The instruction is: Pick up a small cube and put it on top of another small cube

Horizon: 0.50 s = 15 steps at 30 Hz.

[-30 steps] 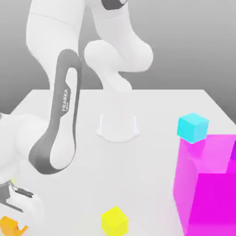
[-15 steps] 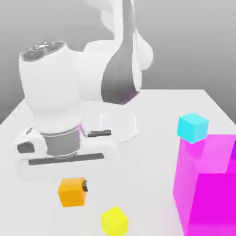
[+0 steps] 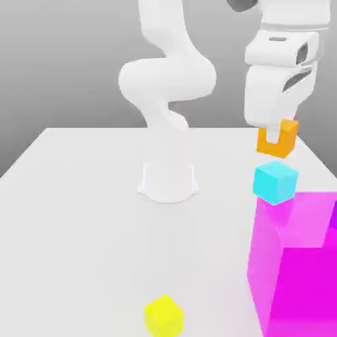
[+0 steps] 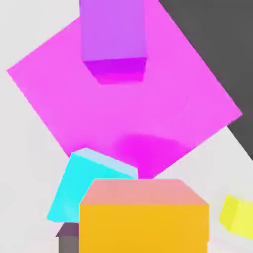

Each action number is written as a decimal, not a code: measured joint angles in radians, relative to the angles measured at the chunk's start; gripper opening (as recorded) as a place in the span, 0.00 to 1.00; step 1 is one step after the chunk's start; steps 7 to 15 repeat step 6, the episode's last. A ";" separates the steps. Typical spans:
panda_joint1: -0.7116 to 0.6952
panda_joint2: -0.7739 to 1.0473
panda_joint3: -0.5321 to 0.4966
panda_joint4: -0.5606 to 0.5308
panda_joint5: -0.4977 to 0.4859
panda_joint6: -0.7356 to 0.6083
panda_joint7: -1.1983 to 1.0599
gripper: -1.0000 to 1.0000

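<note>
Hanging in the air, orange cube (image 3: pixel 277 141) clamped between the fingers of the gripper (image 3: pixel 278 135), jaws narrow and closed on its sides, held level with faces roughly square to the table (image 3: pixel 85 197). Sitting directly toward six o'clock from the held cube in the exterior view: the cyan cube (image 3: pixel 276 182), apart from it with a visible gap, resting on top of the far-left corner of the large translucent magenta block (image 3: pixel 296 263). Seen from the hand view, orange cube (image 4: pixel 143 217) close under the camera, cyan cube (image 4: pixel 89 185) peeking out beyond and slightly to one side of it, so probably not yet perfectly centred over the target. Judged as mid-transport, near the end of the carry: a small sideways correction, then a straight descent toward six o'clock, likely all that remains before release. Risk worth minding: magenta block (image 4: pixel 123 99) so near the cyan cube that a finger could brush it on the way down. Lying well apart at about seven o'clock from the cyan cube, near the table's front edge: small yellow cube (image 3: pixel 164 315), irrelevant to the stack.
</note>
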 joint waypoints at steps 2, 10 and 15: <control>0.002 0.026 0.009 -0.050 0.001 0.075 -0.002 0.00; 0.001 0.035 0.012 -0.066 0.001 0.100 -0.003 1.00; 0.001 0.035 0.012 -0.066 0.001 0.100 -0.003 1.00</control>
